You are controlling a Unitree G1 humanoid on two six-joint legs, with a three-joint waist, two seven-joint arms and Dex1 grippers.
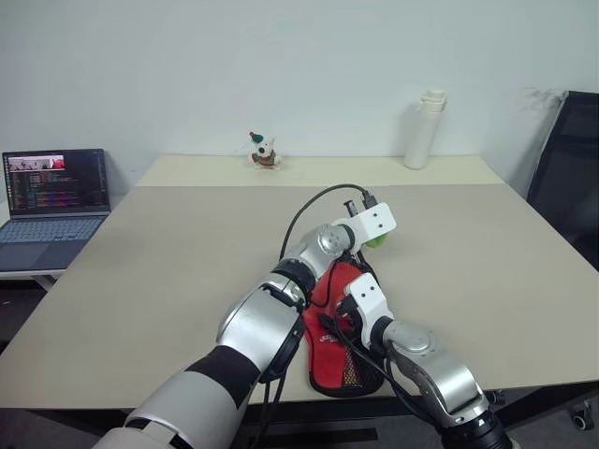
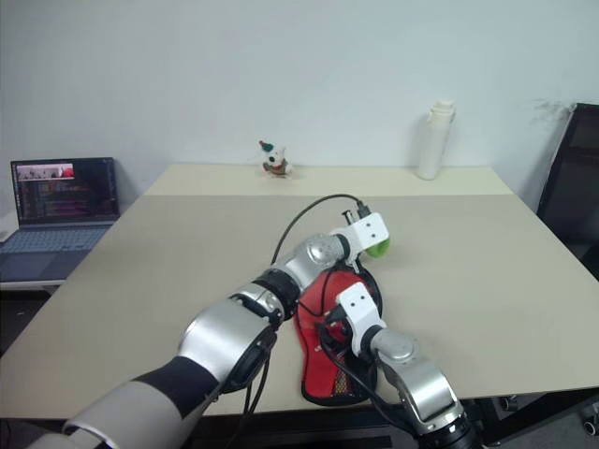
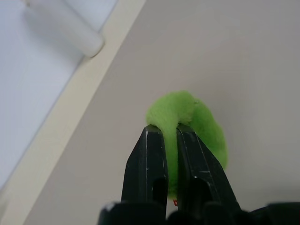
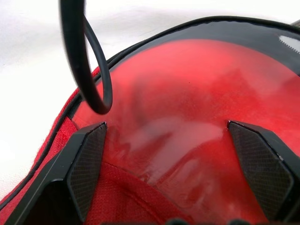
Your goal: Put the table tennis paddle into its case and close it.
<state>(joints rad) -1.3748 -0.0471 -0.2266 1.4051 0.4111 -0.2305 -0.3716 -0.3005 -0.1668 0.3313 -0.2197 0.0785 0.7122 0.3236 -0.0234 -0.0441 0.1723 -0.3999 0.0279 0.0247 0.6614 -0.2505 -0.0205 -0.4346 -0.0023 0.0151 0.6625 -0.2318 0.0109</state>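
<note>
left gripper (image 3: 171,133): pinched tight on a fuzzy green thing (image 3: 197,119), just past the case's far end
right gripper (image 4: 166,136): spread wide over the paddle (image 4: 197,108)
paddle: red face sitting inside the case (image 1: 342,360)
case: near table (image 1: 168,271) edge, middle

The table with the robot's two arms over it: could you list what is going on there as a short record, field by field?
table: pale top, robot reaching over its near edge
case: red, black rim, lying open at the near edge
table tennis paddle: red face showing inside the case
left gripper: shut on a green fuzzy thing, held above the table
right gripper: open, fingers spread over the paddle's face
far edge: white bottle, small toy figure
beside the table: open laptop
</note>
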